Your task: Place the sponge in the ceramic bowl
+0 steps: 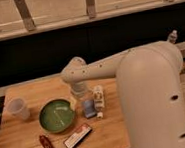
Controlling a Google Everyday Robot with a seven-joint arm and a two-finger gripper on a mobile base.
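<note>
The sponge (88,108), a small block with a blue face, sits on the wooden table (23,141) just right of the ceramic bowl (56,116), a wide green dish with a darker rim. My gripper (80,96) hangs below the white arm's elbow, directly above and slightly behind the sponge, between the bowl and a white bottle. One of its fingers shows below the wrist.
A white bottle with a label (98,99) stands right beside the sponge. A translucent cup (18,109) is at the left, a red-and-black box (77,136) and a dark red object (47,144) lie near the front edge. My white body (155,106) fills the right.
</note>
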